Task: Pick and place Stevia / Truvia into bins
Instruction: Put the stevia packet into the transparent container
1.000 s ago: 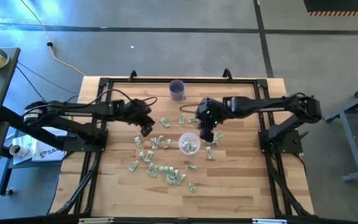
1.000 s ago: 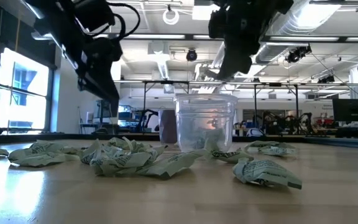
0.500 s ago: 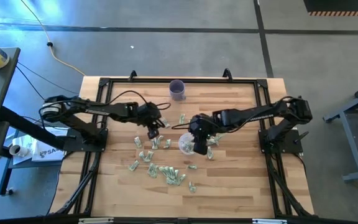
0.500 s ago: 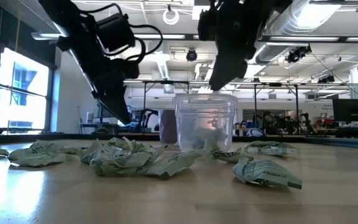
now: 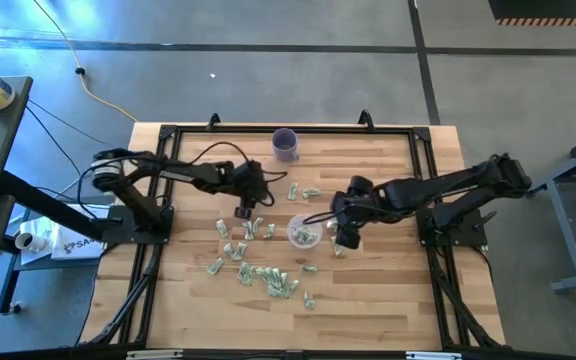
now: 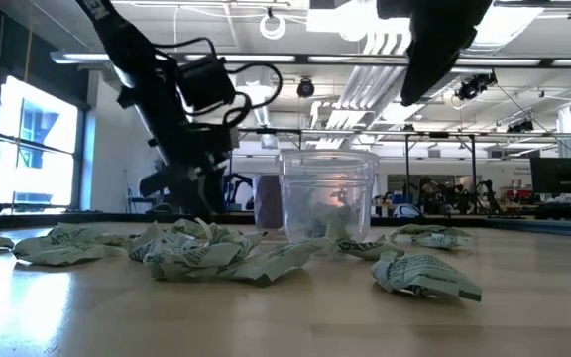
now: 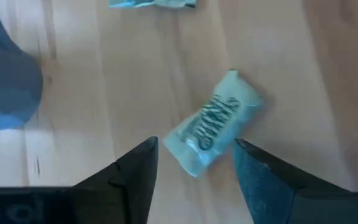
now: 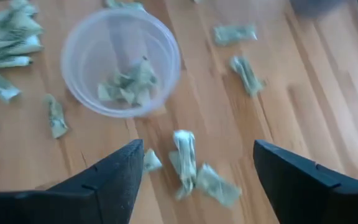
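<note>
Two grippers were at work, both spread wide and holding nothing. Left gripper (image 5: 244,210) sat low over one sachet (image 7: 213,123) lying flat on the table (image 5: 388,310), the sachet framed between its fingers (image 7: 135,180) – looked like the approach step of a pick; next move called for a drop and a clean pinch. Right gripper (image 5: 346,238) hovered just beside the clear cup (image 5: 303,232), above loose packets (image 8: 185,152), likely lining up its own pick. Cup (image 8: 122,61) already held a few sachets; many more lay scattered on the wood near the cup and toward the front edge. Purple cup (image 5: 285,144) stood well apart at the far edge.
</note>
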Action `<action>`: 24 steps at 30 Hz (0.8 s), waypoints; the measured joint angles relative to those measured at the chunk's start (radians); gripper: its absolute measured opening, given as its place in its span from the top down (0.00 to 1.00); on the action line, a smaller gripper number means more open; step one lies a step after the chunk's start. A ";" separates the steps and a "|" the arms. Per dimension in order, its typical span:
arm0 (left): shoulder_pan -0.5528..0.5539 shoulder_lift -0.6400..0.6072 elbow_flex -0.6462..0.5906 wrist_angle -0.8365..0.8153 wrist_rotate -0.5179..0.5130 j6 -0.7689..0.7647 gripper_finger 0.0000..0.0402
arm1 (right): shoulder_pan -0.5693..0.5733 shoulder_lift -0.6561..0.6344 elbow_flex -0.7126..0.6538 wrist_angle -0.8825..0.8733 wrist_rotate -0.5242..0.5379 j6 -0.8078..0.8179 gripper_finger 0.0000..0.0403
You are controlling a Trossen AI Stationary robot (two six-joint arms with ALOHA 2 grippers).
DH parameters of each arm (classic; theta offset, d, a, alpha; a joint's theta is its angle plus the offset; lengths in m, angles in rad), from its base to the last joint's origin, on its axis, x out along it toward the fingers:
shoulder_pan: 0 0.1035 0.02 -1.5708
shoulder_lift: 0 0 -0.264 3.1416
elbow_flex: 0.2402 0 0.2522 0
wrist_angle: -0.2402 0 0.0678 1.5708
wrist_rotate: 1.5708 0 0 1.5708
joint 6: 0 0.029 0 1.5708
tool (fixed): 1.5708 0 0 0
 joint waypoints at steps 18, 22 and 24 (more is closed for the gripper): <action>0.027 0.165 0.214 -0.252 0.193 -0.026 0.95 | 0.009 0.007 -0.001 -0.060 0.068 0.146 0.27; -0.019 0.131 0.245 -0.346 0.216 -0.224 0.92 | 0.042 0.004 -0.001 -0.077 0.088 0.145 0.27; -0.061 0.080 0.273 -0.359 0.239 -0.305 0.94 | 0.066 -0.003 -0.001 -0.079 0.106 0.146 0.27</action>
